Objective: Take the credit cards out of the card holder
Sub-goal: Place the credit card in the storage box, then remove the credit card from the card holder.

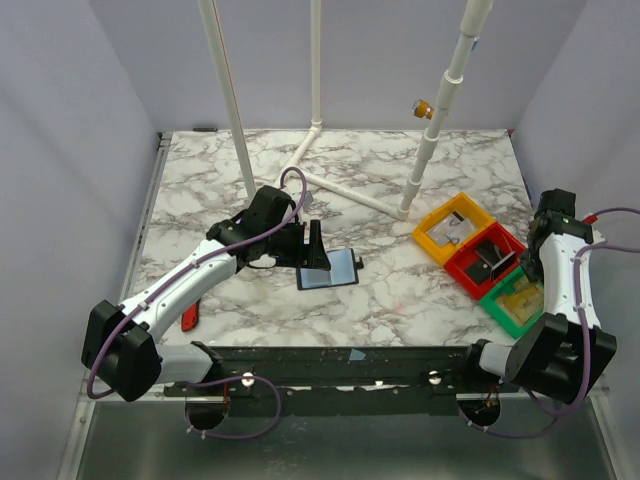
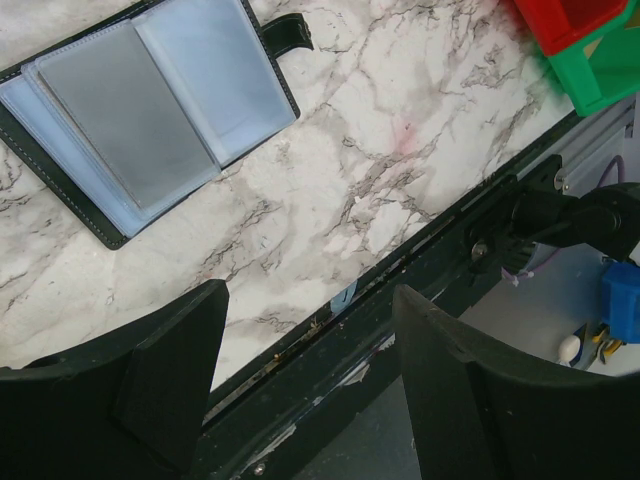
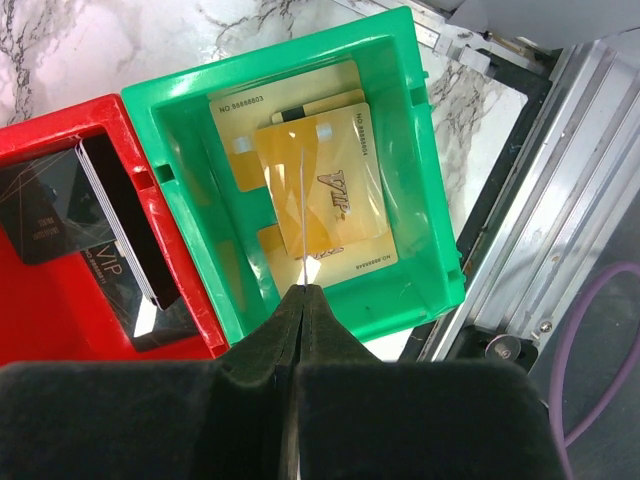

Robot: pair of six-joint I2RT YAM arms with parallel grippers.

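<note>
Your left claw point(image 2: 312, 320) is spread wide and holds nothing. It hovers over the counter point(image 2: 400, 130) just beside the card holder point(image 2: 235, 75), which lies open and flat near the counter's middle, with no card showing in its clear sleeves. Your right claw point(image 3: 302, 292) is pressed together on a thin credit card point(image 3: 301, 200) seen edge-on, above the green bin point(image 3: 425, 150), where gold cards point(image 3: 335, 190) lie. Black cards point(image 3: 120, 235) sit in the red bin point(image 3: 60, 125) touching it.
</note>
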